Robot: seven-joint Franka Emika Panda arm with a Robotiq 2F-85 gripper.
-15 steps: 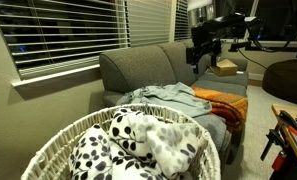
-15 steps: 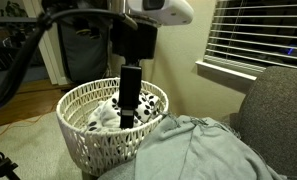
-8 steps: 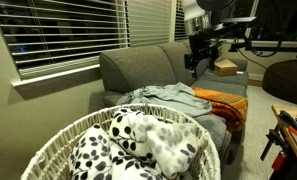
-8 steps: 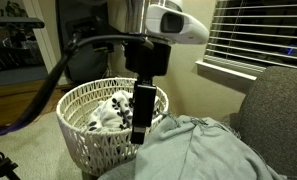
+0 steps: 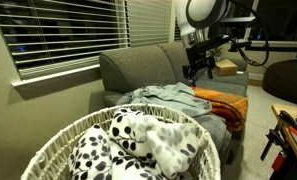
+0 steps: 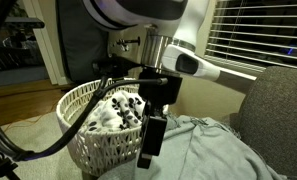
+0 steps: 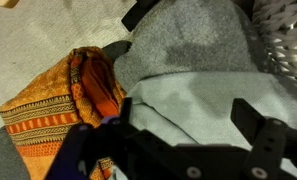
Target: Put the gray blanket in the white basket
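Slatted blinds cover the window behind a gray sofa in a dim living room. The gray blanket lies rumpled across the end of the sofa seat nearest the basket and spills toward the front edge. The orange blanket sits just beside it, toward the far end of the seat. On the floor off the other end of the sofa stands the white basket, which already holds a white blanket with black spots.

The gripper hangs above the gray blanket with its jaws spread wide and nothing between them. The wrist view shows both fingers framing pale gray cloth, with the orange weave close to one side. The gray edge seems to overlap the orange one there, though the dim view leaves that unsure.

The step in hand looks like the descent to grasp. It would go best by coming straight down on a raised fold near the blanket's middle, well away from the orange blanket, so only gray cloth is pinched. A thick bunch should hold better than a single layer. The lift then needs height, since the trailing fabric must clear the seat's front edge and the basket's rim before release over the middle.
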